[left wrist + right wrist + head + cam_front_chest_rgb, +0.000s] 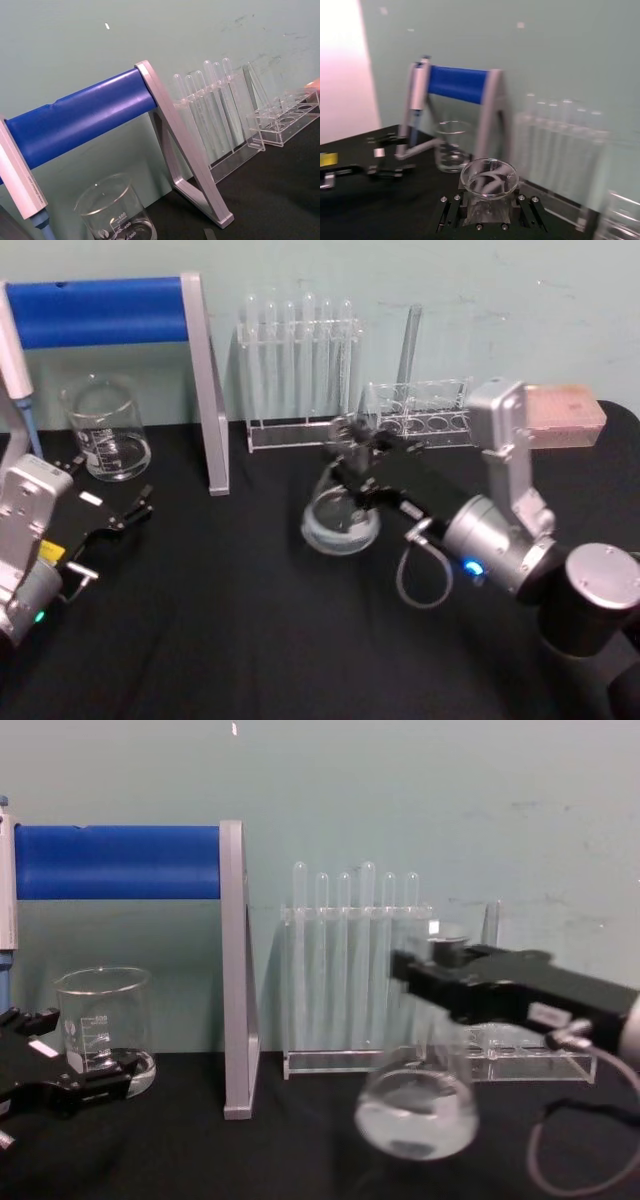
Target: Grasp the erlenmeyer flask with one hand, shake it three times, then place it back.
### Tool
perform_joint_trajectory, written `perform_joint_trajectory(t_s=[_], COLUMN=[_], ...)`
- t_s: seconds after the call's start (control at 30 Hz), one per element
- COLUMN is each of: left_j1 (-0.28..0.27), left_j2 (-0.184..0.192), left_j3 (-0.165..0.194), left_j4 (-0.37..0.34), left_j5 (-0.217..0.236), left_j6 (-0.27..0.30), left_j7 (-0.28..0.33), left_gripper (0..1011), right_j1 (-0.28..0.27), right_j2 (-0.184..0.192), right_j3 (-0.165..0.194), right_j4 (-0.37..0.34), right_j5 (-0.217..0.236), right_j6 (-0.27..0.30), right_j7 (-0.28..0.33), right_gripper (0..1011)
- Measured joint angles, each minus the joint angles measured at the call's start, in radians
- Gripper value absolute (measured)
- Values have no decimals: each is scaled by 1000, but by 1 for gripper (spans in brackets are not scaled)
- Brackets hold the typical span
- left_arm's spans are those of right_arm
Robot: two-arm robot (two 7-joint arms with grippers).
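Note:
The erlenmeyer flask [340, 523], clear glass with a wide base, is held by its neck in my right gripper [352, 445], which is shut on it near the table's middle. In the chest view the flask [418, 1112] hangs blurred just above the black table, below the right gripper [432, 956]. The right wrist view looks down on the flask's flared rim [489, 175], with a black finger on each side of the neck. My left gripper [125, 515] rests open at the table's left side, near the beaker, and its black fingers [62, 1088] sit low in the chest view.
A glass beaker [105, 430] stands at the back left beside a grey stand with a blue bar [100, 310]. A rack of test tubes [300, 370] and a low clear rack [425, 418] stand right behind the flask. A pink box [565, 415] lies at the back right.

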Motion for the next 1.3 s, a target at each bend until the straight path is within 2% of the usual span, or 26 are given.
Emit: perform_joint_trajectory(t_s=[0.27, 0.6, 0.87, 1.3], left_j1=[0, 0, 0, 0], left_j2=[0, 0, 0, 0], left_j3=[0, 0, 0, 0], left_j4=[0, 0, 0, 0], left_j5=[0, 0, 0, 0], left_j6=[0, 0, 0, 0], left_j7=[0, 0, 0, 0], left_gripper=[1001, 1001, 1001, 1001], right_j1=[2, 7, 15, 26], right_j2=[1, 13, 22, 36], right_j3=[-80, -119, -103, -19], right_j4=[-22, -28, -13, 21], right_j5=[6, 12, 12, 8], right_j6=[6, 7, 3, -10], right_j7=[41, 51, 24, -43], right_gripper=[449, 449, 449, 449])
